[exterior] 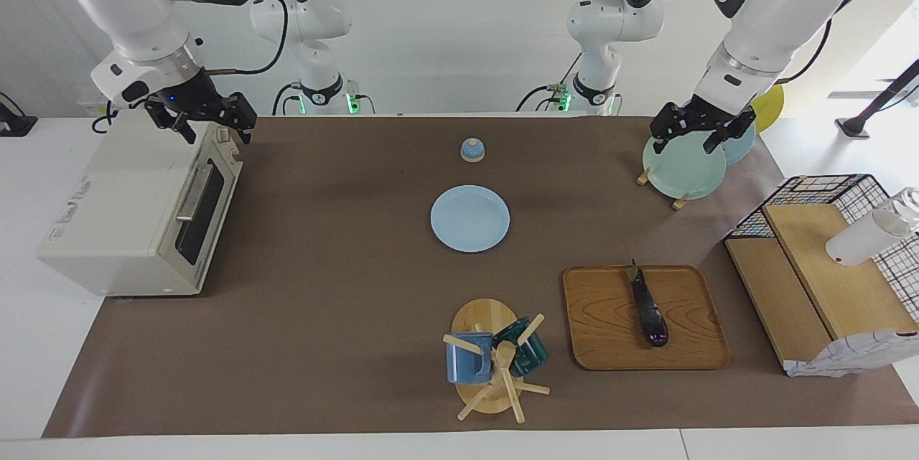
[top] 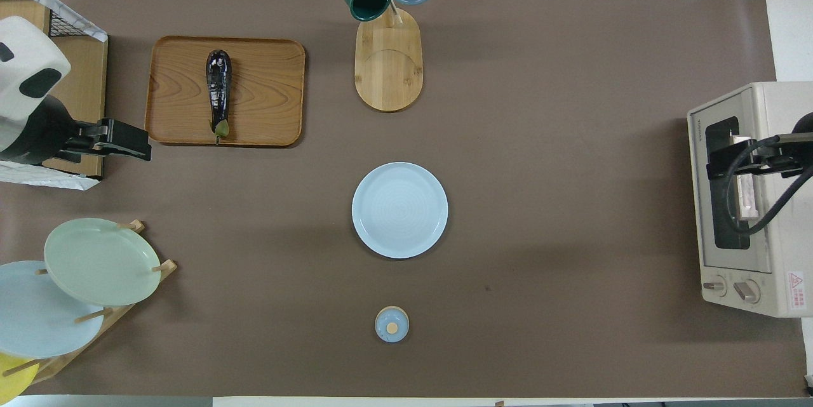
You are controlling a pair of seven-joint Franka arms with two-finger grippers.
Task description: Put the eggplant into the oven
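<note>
The eggplant (exterior: 648, 306) is slim, glossy and dark purple, and lies on a wooden tray (exterior: 610, 331) toward the left arm's end of the table. It also shows in the overhead view (top: 218, 86) on the tray (top: 267, 89), with its green stem end toward the robots. The cream-white oven (exterior: 129, 216) stands at the right arm's end with its dark glass door shut; it also shows in the overhead view (top: 762, 204). My right gripper (exterior: 215, 131) (top: 712, 169) hangs open and empty over the oven's top front edge. My left gripper (exterior: 693, 141) (top: 145, 148) is open and empty, raised near the plate rack.
A light blue plate (exterior: 470, 218) (top: 400, 210) lies mid-table, with a small blue knobbed lid (exterior: 472, 150) (top: 392, 324) nearer the robots. A mug tree (exterior: 495, 359) (top: 387, 58) holds two mugs beside the tray. A plate rack (exterior: 682, 169) (top: 98, 261) and a wooden shelf with a wire basket (exterior: 826, 280) stand at the left arm's end.
</note>
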